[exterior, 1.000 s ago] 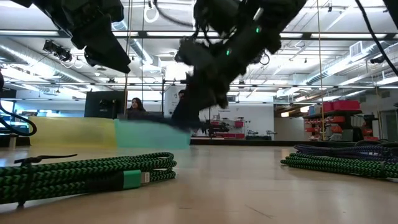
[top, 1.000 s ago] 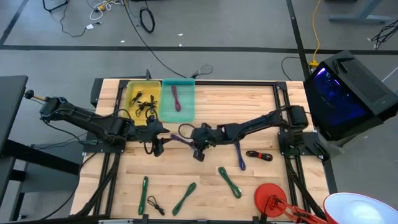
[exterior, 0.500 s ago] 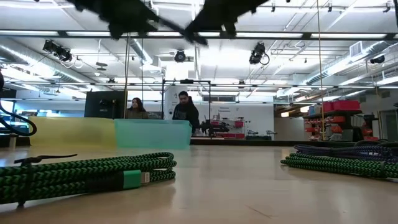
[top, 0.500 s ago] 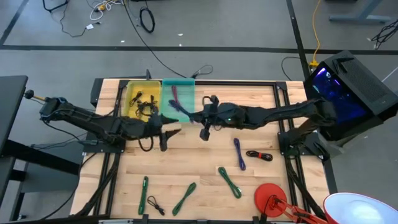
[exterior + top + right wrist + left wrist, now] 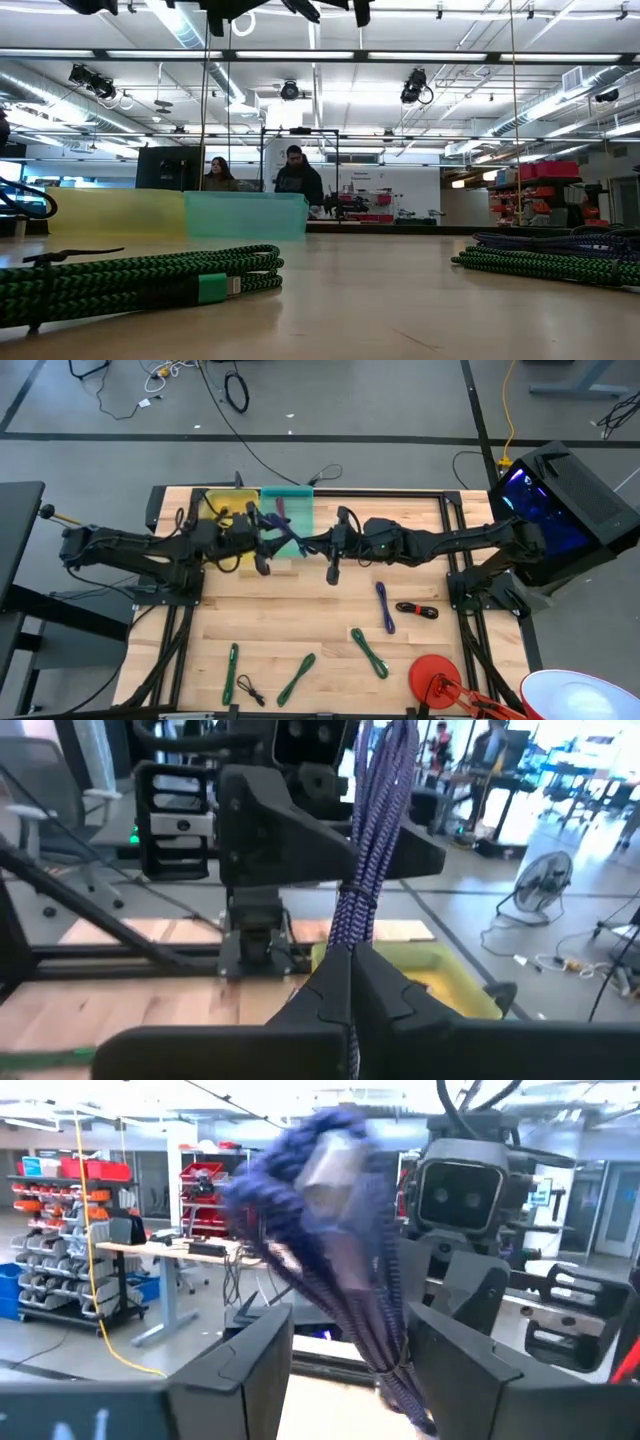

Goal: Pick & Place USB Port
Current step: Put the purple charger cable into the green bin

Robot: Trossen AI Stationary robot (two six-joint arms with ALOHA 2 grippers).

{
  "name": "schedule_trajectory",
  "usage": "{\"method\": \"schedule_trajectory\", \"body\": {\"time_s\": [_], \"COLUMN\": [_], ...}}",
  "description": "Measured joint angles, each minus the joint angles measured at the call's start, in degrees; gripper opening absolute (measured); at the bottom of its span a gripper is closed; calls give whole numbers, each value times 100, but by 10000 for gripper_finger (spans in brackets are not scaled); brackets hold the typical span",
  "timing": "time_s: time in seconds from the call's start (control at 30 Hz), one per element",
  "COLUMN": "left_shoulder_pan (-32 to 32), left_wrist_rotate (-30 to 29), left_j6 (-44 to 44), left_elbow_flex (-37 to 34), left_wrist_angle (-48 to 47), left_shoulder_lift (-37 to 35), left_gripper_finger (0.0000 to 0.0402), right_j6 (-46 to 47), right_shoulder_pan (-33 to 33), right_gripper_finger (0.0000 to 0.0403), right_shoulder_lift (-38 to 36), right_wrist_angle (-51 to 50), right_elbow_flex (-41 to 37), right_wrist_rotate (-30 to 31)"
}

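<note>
A purple braided cable bundle (image 5: 284, 536) hangs in the air between my two grippers, over the near edge of the teal bin (image 5: 297, 500). My right gripper (image 5: 312, 544) comes from the table's right and is shut on the cable; this shows in the right wrist view (image 5: 350, 982). My left gripper (image 5: 266, 548) comes from the left and is open. In the left wrist view (image 5: 345, 1335) the cable (image 5: 330, 1220) stands between and in front of its two fingers. I cannot tell whether they touch it. In the low view only dark arm parts (image 5: 235, 8) show at the top. My right gripper pinches the cable bundle at its bound waist (image 5: 348, 925) between its two shut fingers. The fingers lie about level and come from the table's right. The bundle is lifted clear of the table and reaches from the fingers toward my left gripper (image 5: 270, 830).
A yellow bin (image 5: 215, 510) with black cables stands left of the teal bin at the far edge. Loose on the table are a purple cable (image 5: 385, 606), a black-and-red cable (image 5: 417, 610), green cables (image 5: 369, 652) (image 5: 297, 678) (image 5: 231, 671) and a red lamp (image 5: 436, 676) at the near right.
My right gripper has lifted the purple cable from the table's middle and carried it up and toward the far edge, over the teal bin. My left gripper has risen and gone toward the far edge, until its fingers stand around the cable. Both arms have mostly left the low view.
</note>
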Motion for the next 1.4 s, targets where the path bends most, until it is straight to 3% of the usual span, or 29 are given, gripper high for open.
{"method": "schedule_trajectory", "body": {"time_s": [0.2, 0.3, 0.37, 0.47, 0.53, 0.87, 1.17, 1.4], "left_shoulder_pan": [381, 474, 521, 586, 644, 1127, 1997, 2578], "left_wrist_rotate": [710, 1215, 1456, 1660, 1735, 1455, 1339, 1324], "left_j6": [-288, -351, -386, -408, -428, -523, -582, -577], "left_elbow_flex": [-2, -2, -2, -2, -2, 2, -13, -12], "left_wrist_angle": [323, 600, 652, 501, 409, -175, -1355, -1862], "left_shoulder_lift": [30, 81, 74, 74, 69, 70, 83, 146], "left_gripper_finger": [199, 179, 141, 43, 19, 12, 12, 12], "right_j6": [-47, -47, -47, -52, -52, -144, 155, 675], "right_shoulder_pan": [12, 20, 14, -1, -41, -558, -921, -677], "right_gripper_finger": [0, 0, 0, 0, 0, 6, 63, 109], "right_shoulder_lift": [13, 77, 83, 84, 87, 87, 39, 211], "right_wrist_angle": [255, 173, 123, 82, 55, 142, -398, -767], "right_elbow_flex": [0, -2, -9, -9, -9, -11, 5, -92], "right_wrist_rotate": [-189, -258, -254, -225, -196, -23, -83, -677]}}
